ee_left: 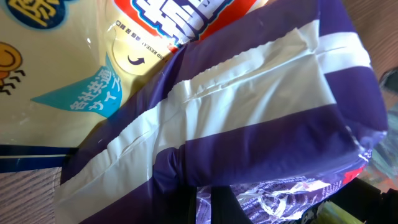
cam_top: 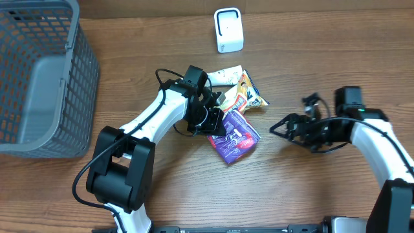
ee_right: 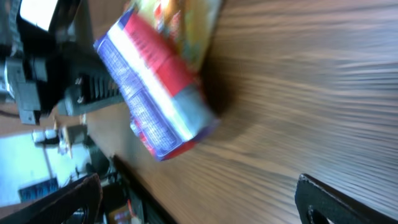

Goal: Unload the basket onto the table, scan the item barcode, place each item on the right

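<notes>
The item, a purple snack packet (cam_top: 235, 138), lies right of the table's middle, and my left gripper (cam_top: 217, 124) is shut on its left edge. In the left wrist view the purple and white packet (ee_left: 261, 99) fills the frame, with a fold of it pinched in my left gripper (ee_left: 204, 208) between the dark fingers (ee_left: 227, 208). My right gripper (cam_top: 279, 127) stands open to the right of the packet, apart from it. The right wrist view shows the packet (ee_right: 155, 93) ahead of my wide-open right gripper (ee_right: 202, 202). The barcode is hidden in every view.
A white box-shaped device (cam_top: 228, 30) stands at the back edge. Yellow snack packets (cam_top: 244, 92) lie behind the purple one, touching it, and one yellow packet (ee_left: 56, 68) shows in the left wrist view. A grey mesh basket (cam_top: 39, 77) fills the far left.
</notes>
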`<state>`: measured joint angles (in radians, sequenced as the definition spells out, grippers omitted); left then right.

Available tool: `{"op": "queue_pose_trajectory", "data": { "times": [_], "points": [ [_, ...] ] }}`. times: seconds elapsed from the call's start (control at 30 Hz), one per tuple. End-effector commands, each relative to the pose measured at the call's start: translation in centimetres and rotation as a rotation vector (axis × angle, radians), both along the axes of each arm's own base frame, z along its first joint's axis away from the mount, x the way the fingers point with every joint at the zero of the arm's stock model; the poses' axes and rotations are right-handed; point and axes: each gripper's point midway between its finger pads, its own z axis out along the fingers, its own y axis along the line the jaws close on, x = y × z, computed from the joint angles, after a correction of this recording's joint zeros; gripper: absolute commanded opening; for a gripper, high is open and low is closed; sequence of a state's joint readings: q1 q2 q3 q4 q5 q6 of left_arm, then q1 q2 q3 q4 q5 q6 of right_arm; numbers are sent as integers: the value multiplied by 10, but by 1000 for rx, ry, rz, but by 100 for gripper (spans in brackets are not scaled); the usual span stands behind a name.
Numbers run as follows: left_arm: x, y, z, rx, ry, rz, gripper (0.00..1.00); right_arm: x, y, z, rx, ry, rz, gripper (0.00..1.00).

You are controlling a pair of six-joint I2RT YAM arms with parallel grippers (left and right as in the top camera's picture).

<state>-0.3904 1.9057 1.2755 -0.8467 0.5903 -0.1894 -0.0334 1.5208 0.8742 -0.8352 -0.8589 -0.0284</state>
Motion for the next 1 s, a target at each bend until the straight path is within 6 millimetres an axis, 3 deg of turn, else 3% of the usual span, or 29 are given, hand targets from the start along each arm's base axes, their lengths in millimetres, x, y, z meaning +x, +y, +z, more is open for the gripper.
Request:
{"op": "queue_pose_trajectory", "data": {
  "times": [0.0, 0.17, 0.4, 0.6, 0.97],
  "points": [
    [-4, 7, -10, 48, 17, 20, 4, 0, 26, 9, 38, -54, 64, 100],
    [-3, 4, -7, 29, 18, 19, 4, 6, 42, 5, 47, -123, 93, 100],
    [-1, 3, -3, 22, 15, 19, 4, 3, 45, -17, 68, -92, 40, 100],
    [-1, 2, -3, 20, 17, 19, 4, 0, 63, -21, 100, -102, 101, 100],
    [-4, 3, -3, 23, 28, 18, 4, 2, 85, -33, 113, -108, 142, 85]
  ]
}}
